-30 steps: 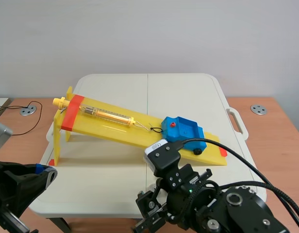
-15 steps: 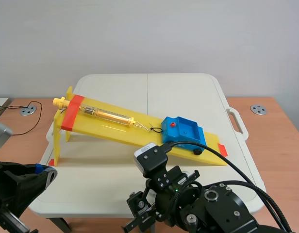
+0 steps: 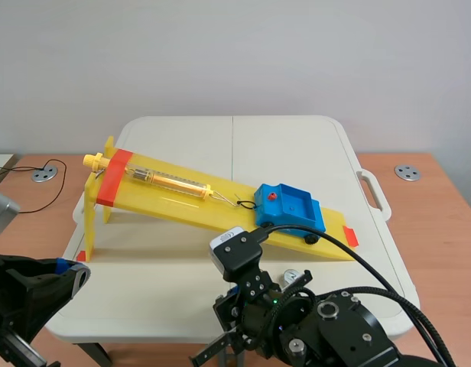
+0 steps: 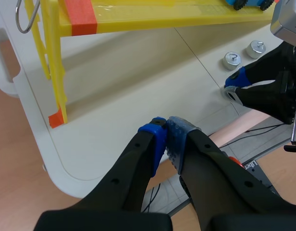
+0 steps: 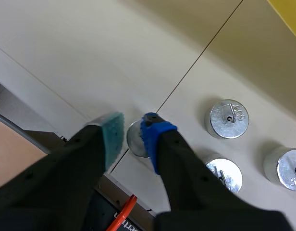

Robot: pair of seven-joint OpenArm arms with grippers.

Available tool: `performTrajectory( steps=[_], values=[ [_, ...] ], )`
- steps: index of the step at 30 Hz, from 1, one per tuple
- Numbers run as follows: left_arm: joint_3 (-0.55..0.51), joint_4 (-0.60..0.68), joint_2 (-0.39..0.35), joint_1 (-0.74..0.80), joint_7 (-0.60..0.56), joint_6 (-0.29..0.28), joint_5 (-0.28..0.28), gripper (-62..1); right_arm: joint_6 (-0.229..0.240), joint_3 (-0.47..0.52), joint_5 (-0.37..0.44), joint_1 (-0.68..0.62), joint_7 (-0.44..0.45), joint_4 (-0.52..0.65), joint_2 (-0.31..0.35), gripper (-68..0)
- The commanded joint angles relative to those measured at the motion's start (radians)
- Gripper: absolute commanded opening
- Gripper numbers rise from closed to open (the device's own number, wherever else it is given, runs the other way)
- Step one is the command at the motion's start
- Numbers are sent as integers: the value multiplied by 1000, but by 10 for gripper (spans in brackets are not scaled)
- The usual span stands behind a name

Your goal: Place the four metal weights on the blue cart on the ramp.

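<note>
Right wrist view: a silver cylindrical metal weight (image 5: pixel 134 144) is seen at the right gripper (image 5: pixel 132 124); whether it is clamped cannot be told. The left gripper (image 4: pixel 166 129) is clenched empty.

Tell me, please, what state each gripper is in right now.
Left gripper: closed, holding nothing.
Right gripper: set around a small round silver metal weight; whether it grips it cannot be told.

We see a white folding table (image 3: pixel 297 145) with a carry handle (image 3: pixel 375 193) on its right edge. A brown wooden surface (image 3: pixel 442 229) shows at both sides. It bears a left grey disc (image 3: pixel 43 174) with a black cable (image 3: pixel 63 180) looping beside it, and a right grey disc (image 3: pixel 407 172). A pale wall (image 3: pixel 235 53) stands behind.
</note>
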Motion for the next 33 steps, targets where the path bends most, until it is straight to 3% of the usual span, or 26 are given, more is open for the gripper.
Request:
performTrajectory(
  steps=[1,3,13,25,33],
  values=[
    [-12,66,8,-20,-96,-20,-74,-578,-26,-19,18,64,124,47,-3,-641],
    [-12,66,8,-20,-96,-20,-74,-578,-26,-18,18,64,124,47,4,-670],
    [-12,66,8,-20,-96,-20,-74,-577,-26,23,45,58,111,100,23,-669],
    [-12,66,8,-20,-96,-20,-74,-578,-21,97,180,-46,8,392,132,-669],
    [-12,66,8,-20,-96,-20,-74,-577,-14,235,315,-190,-48,631,197,-669]
  ],
)
